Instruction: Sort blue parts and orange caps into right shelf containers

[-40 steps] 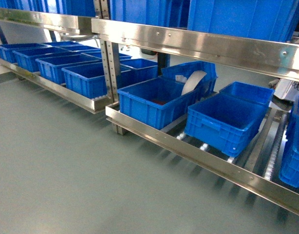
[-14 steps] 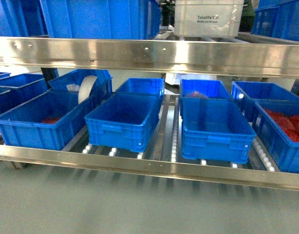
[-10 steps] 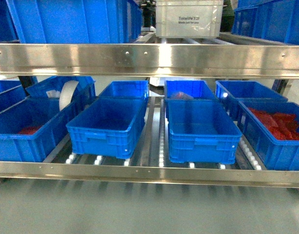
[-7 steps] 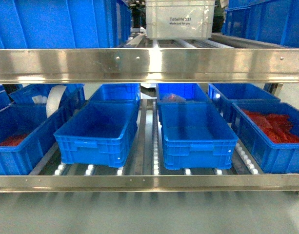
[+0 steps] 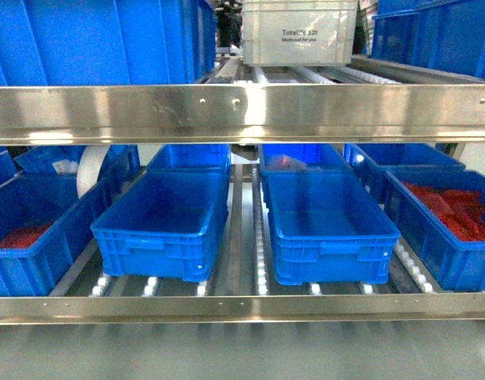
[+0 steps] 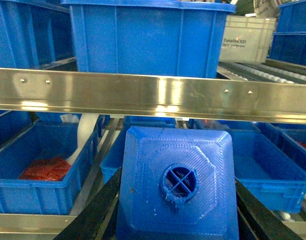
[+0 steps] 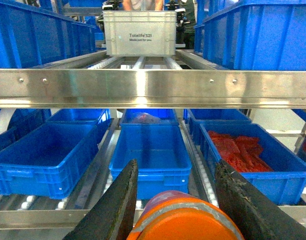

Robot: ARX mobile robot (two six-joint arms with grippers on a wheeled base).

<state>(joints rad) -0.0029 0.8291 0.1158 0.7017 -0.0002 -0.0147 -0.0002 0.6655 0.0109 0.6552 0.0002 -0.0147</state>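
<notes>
Both arms are carrying their loads low and level in front of the shelf (image 5: 242,111), apparently so that each piece is arriving ready to be dropped straight into a bin beyond the front rail. In the left wrist view, the left gripper (image 6: 175,220) is holding a blue part (image 6: 176,187) between its dark fingers (image 6: 95,212), which are spread only as far as the block's width and are pressing against its two sides; the nub end is facing the camera. Ahead of those fingers and below the upper rail, the right shelf containers (image 6: 265,167) are sitting open on the roller tracks. In the right wrist view, the right gripper (image 7: 180,210) is gripping an orange cap (image 7: 185,217), its fingers (image 7: 118,205) standing moderately apart and flanking the cylinder, though the actual contact is lying below the frame edge. Directly beyond these fingers an empty-looking bin (image 7: 152,150) is waiting, with a bin of red pieces (image 7: 242,150) just to its right.
</notes>
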